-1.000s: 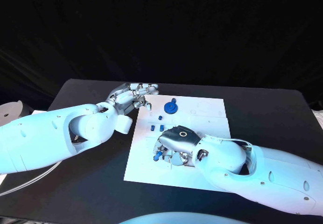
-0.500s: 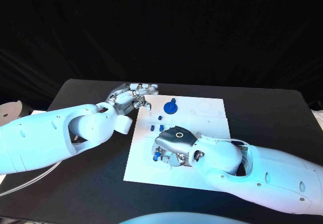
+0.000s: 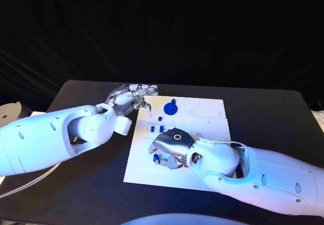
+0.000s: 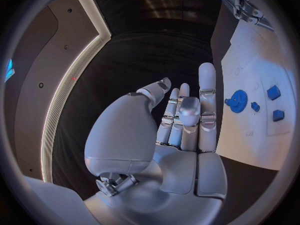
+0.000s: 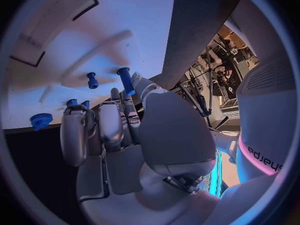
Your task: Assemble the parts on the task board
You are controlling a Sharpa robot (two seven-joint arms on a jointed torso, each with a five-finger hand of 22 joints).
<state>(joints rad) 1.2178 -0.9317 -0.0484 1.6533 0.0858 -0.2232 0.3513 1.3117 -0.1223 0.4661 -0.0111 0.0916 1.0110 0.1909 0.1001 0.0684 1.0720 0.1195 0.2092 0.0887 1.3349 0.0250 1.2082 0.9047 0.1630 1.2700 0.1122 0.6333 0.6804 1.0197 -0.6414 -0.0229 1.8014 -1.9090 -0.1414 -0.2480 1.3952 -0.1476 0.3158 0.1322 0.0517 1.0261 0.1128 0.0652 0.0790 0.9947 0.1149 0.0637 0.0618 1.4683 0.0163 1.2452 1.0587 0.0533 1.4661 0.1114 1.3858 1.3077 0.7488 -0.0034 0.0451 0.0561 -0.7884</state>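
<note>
I saw one white task board lying in the middle of the black bench, with one blue gear near its far edge and two small blue blocks just nearer than the gear. In the right wrist view I counted four small blue parts: a longer peg, a shorter peg beside it and the two blocks behind the fingers, all on the board's left part.

Compared with a second earlier, my right robot hand had shifted toward the board's left edge and sat at the same height over the pegs; the left one had not moved, and the gear and blocks lay where they had been.

The right robot hand was palm-down over the near-left part of the board, fingers curled; the longer peg stood at its fingertips, but I could not tell whether it was gripped. The left robot hand rested at the board's far-left corner, one finger bent in toward the palm and the others nearly straight, holding nothing, with the gear just beyond its fingertips.
</note>
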